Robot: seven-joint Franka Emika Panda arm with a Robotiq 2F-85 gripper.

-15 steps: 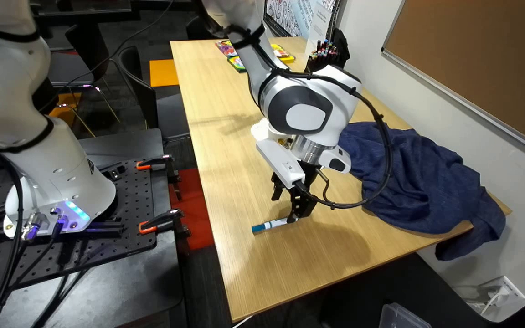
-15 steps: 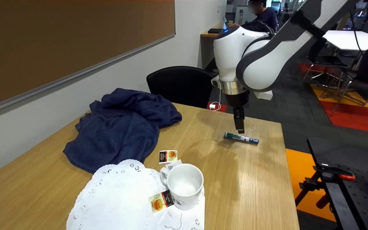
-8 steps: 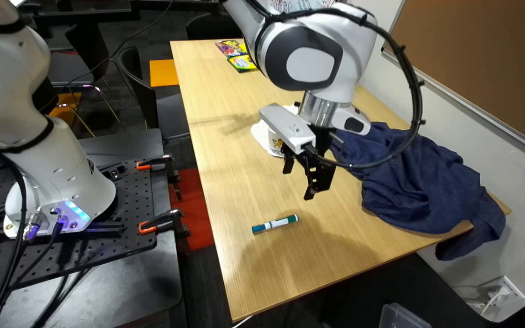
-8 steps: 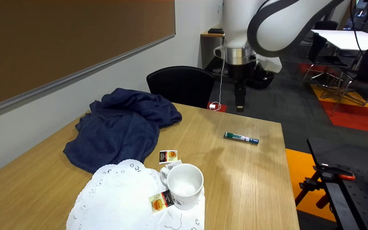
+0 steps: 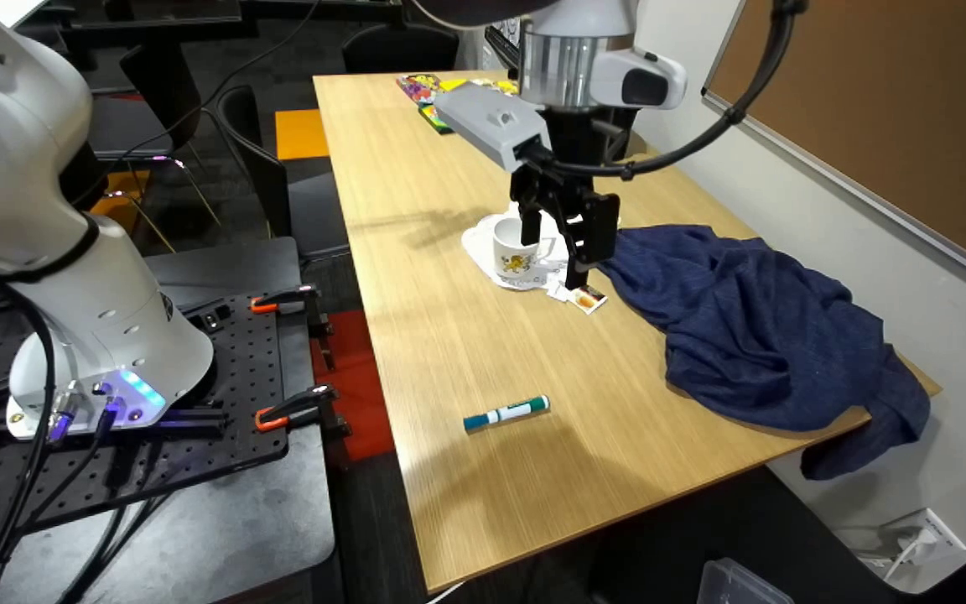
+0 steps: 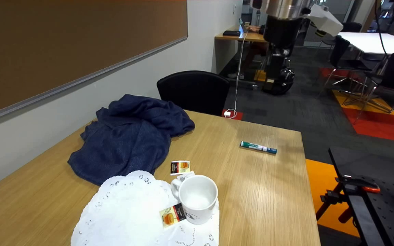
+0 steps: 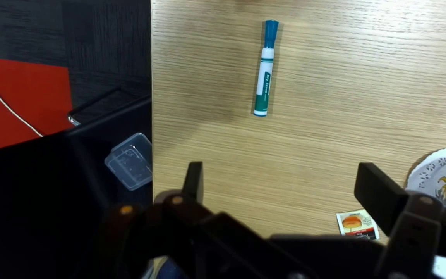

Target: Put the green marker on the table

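Slim green-and-white dry-erase marker [image 7: 265,71]: lying on its side on the pale wooden rectangular tabletop [image 5: 441,335], near the corner where the robot-side long edge meets the short end edge, blue cap toward that long edge. I judge the placing done.
Black two-fingered tool [image 7: 281,172]: spread wide, nothing between its fingers; I have it raised over the tabletop, apart from the marker.
Marker's feel: I expect it light, stiff and smooth, hard to break but apt to roll if nudged.
Barrel: I'd pinch it at mid-length, across its width; the fingers look lined up for that with little wrist turn.
White mug with a gold animal print [image 6: 197,200]: upright on the white scalloped lace-edged mat [image 6: 121,212], farther from the short end edge than the marker.
Paper tea sachets [image 6: 180,167]: one near the mat's rim, one at the mug's foot.
Crumpled navy cloth [image 6: 128,140]: heaped along the opposite long edge, spilling over the short end edge.
Path to marker: none of these blocks it, I think; a low swing toward the mat could knock the mug.
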